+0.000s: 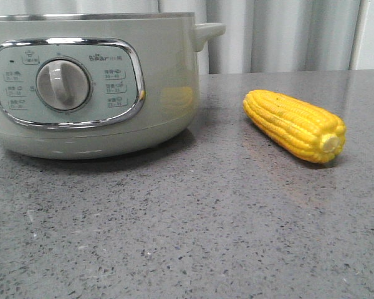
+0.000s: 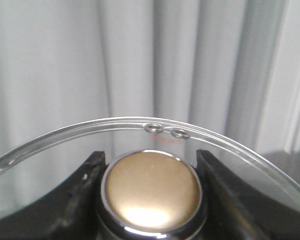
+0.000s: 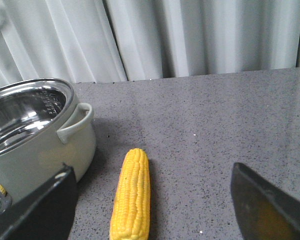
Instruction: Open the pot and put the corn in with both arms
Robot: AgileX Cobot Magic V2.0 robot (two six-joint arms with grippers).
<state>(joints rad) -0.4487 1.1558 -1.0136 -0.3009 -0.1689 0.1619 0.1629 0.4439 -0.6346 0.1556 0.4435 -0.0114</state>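
Note:
The pale sage-green pot [image 1: 162, 68] stands at the table's left, with its dial panel [image 1: 65, 84] facing me. In the right wrist view the pot [image 3: 40, 150] is open, and its shiny metal inside shows. My left gripper [image 2: 151, 165] is shut on the round gold knob [image 2: 152, 187] of the glass lid [image 2: 115, 122], held up in front of the curtain. The yellow corn [image 1: 296, 123] lies on the table to the right of the pot. My right gripper [image 3: 151, 172] is open above the corn [image 3: 132, 195], which lies between its fingers and is not touched. Neither gripper shows in the front view.
The grey speckled tabletop [image 1: 193, 224] stretches in front of the pot and the corn. Pale curtains [image 1: 280, 34] hang behind the table. The pot's small side handle [image 1: 209, 31] sticks out towards the corn.

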